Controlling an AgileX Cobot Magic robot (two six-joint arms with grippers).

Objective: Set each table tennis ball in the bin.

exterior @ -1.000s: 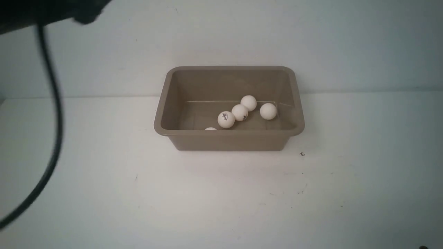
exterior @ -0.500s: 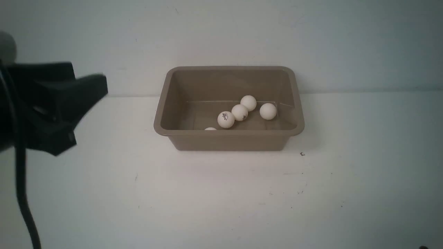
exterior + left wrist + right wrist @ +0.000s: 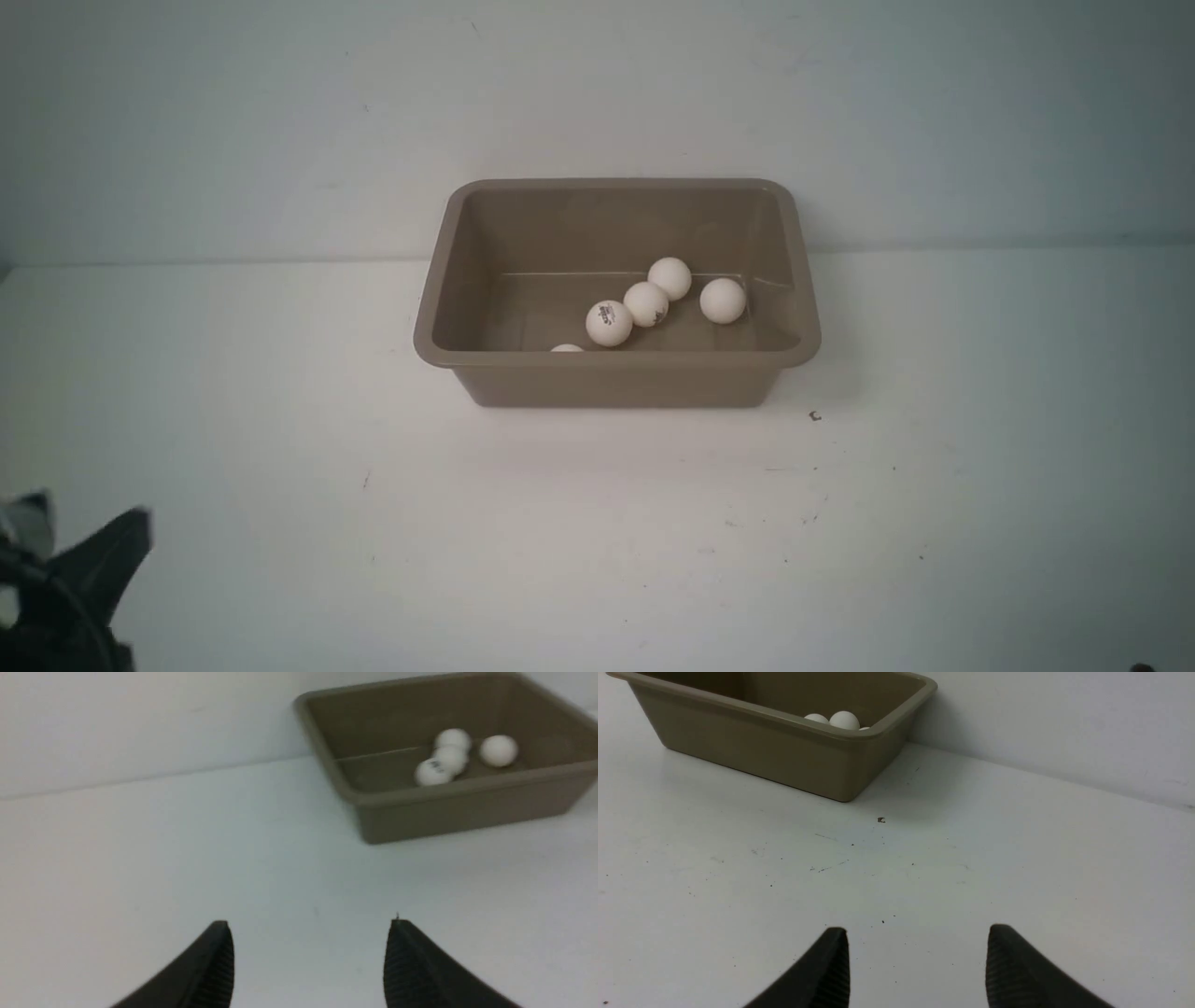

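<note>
Resting in the bin — table tennis balls, well apart from both pincers (left pincer, right pincer), each gaping, empty.

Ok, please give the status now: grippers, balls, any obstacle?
Left gripper and right gripper open, empty. Five table tennis balls in bin. Nothing in the way.

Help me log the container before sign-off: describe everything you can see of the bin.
The bin is a rectangular grey-brown tub that looks like plastic, with rounded corners, a flared rim and walls sloping inward to a flat floor. It stands upright on the white table, its far side near the pale wall. Inside lie white table tennis balls: four in plain sight, three of them in a touching row, and a fifth peeking over the near rim. Neither gripper touches it.
</note>
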